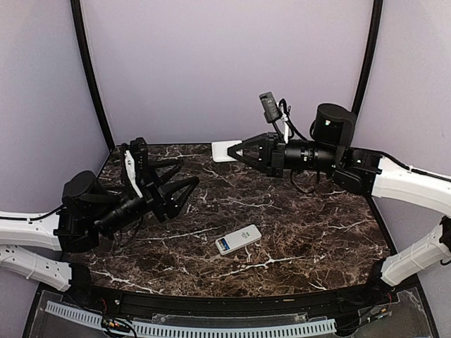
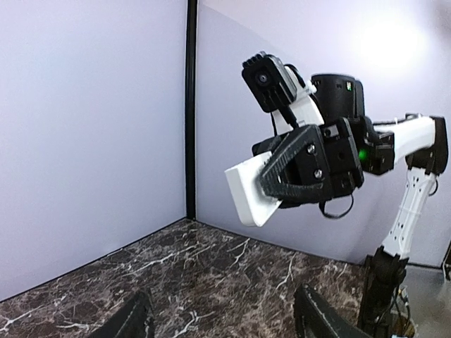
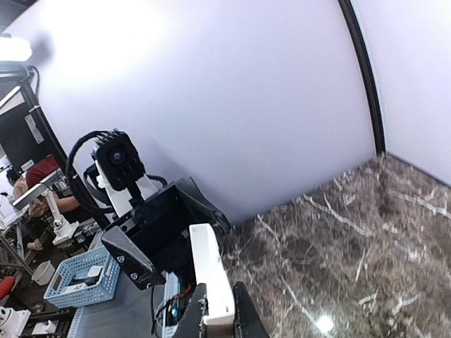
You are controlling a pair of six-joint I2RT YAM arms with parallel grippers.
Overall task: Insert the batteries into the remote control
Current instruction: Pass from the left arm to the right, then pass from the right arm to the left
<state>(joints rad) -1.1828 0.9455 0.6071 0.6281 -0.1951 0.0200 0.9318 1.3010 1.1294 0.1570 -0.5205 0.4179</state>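
The remote control [image 1: 238, 239] lies flat on the dark marble table [image 1: 310, 232], near the front centre. It is white, with a bluish window at its near-left end and a green mark towards the other end. My right gripper [image 1: 236, 151] is shut on a plain white rectangular piece [image 1: 222, 151], apparently the cover, held in the air over the back of the table. The piece also shows in the left wrist view [image 2: 246, 190] and in the right wrist view [image 3: 208, 267]. My left gripper [image 1: 189, 172] is open and empty, raised at the left and facing the right gripper [image 2: 303, 169]. No batteries are in view.
Pale lilac walls close the table at the back and sides, with black posts [image 1: 90, 77] in the back corners. A black rail with a white slotted strip [image 1: 211, 327] runs along the front edge. A blue basket [image 3: 84, 278] stands beyond the enclosure.
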